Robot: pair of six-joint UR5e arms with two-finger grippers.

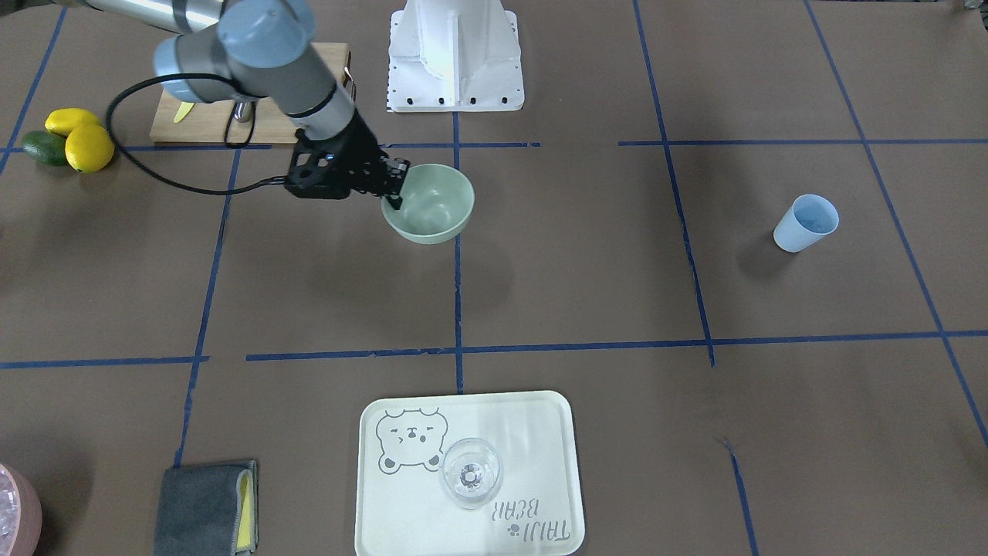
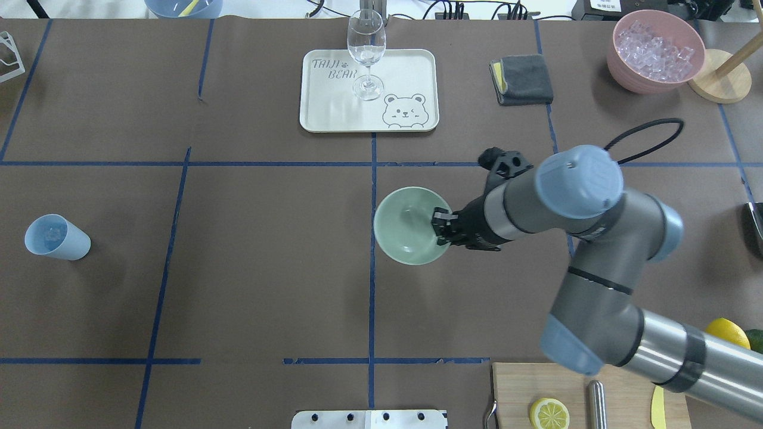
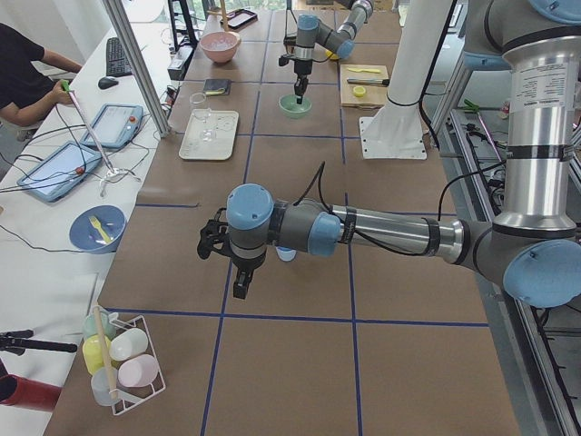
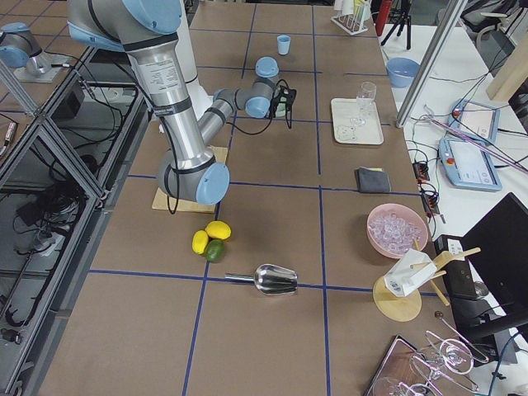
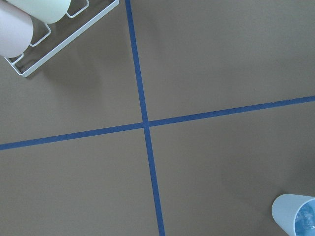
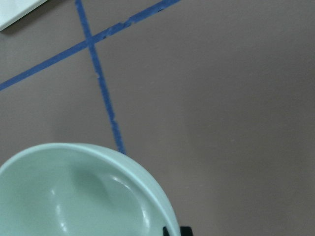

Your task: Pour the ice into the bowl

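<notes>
The pale mint-green bowl (image 2: 408, 229) is empty and sits near the table's middle; it also shows in the front view (image 1: 432, 205) and the right wrist view (image 6: 74, 196). My right gripper (image 2: 440, 229) is shut on its rim, one finger inside and one outside. Its shadow lies apart from it, so it seems held just off the table. The ice (image 5: 306, 216) is small clear cubes inside the light blue cup (image 2: 56, 237) at the far left. My left gripper (image 3: 238, 272) hangs near that cup, fingers pointing down; I cannot tell whether it is open.
A cream tray (image 2: 417, 89) carries a wine glass (image 2: 366, 47). A grey cloth (image 2: 523, 78) and a pink container of ice cubes (image 2: 653, 47) stand at the back right. A cutting board (image 2: 620, 381) with a lemon slice lies near the robot's base.
</notes>
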